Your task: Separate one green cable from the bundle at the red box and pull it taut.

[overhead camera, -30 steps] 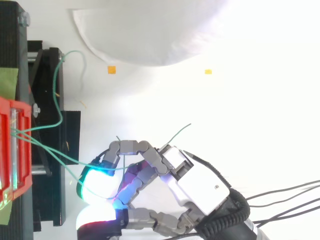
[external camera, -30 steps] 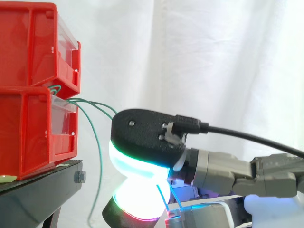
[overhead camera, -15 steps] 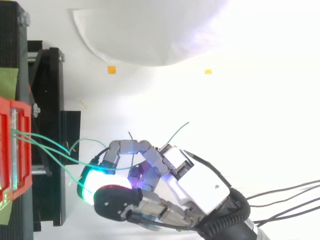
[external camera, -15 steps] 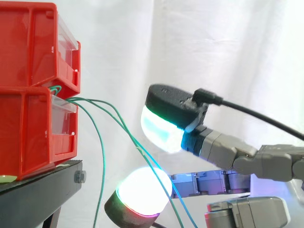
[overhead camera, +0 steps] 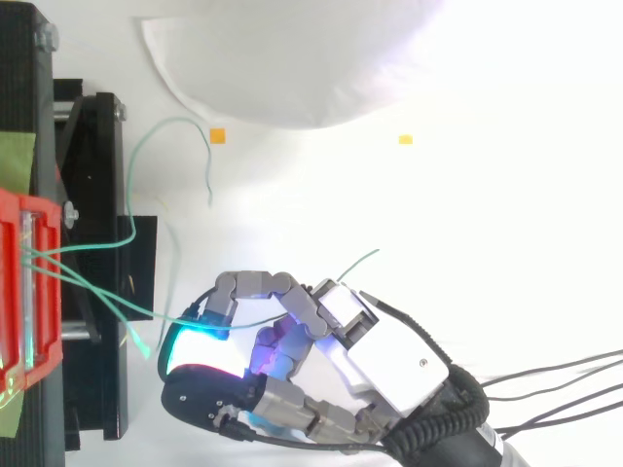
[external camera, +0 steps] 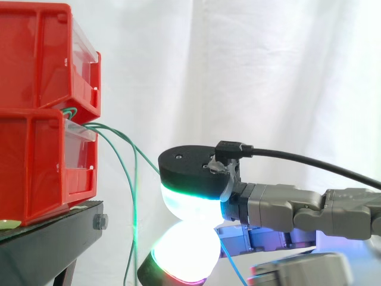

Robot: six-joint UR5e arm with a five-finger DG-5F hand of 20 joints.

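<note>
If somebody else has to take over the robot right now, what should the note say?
The hand: fingers shut, one green cable across them, not pinched between the glowing pads.
It runs from the lower red box to the hand, slightly curved, not yet taut.
The other green cables hang loose from the box.
Done: no cable picked out yet.
Left: grip one cable and pull it taut.

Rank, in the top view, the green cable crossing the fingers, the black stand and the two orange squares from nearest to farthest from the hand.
1. The green cable: crossing the hand, at its fingers.
2. The black stand: just left of the fingertips.
3. The left orange square and the right orange square: both farther up, too close to call.
</note>
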